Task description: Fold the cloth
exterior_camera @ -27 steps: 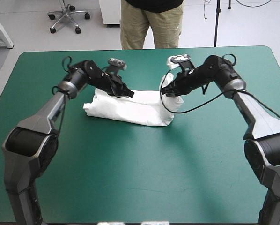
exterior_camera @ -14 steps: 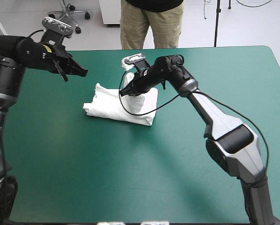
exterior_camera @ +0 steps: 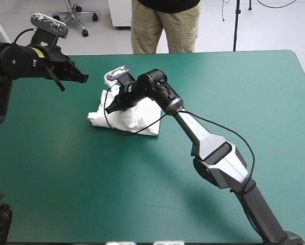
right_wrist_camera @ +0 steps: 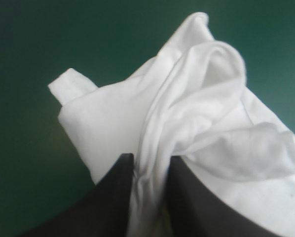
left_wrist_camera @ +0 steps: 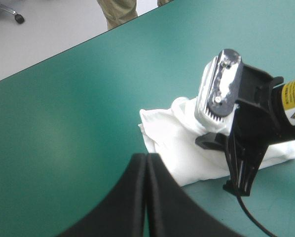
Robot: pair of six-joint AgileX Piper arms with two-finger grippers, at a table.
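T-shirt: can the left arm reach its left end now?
Probably yes. The left hand hangs shut above bare teal-green cover left of the T-shirt; only the right hand, opening over it, crowds the top.

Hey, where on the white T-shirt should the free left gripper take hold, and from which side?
Probably the corner of the T-shirt nearest the left edge of the table, approached low from that side. It pokes out flat, clear of the right gripper, whose jaws are opening around a fold bunched over the bundle. The left gripper is shut, so it must open first.
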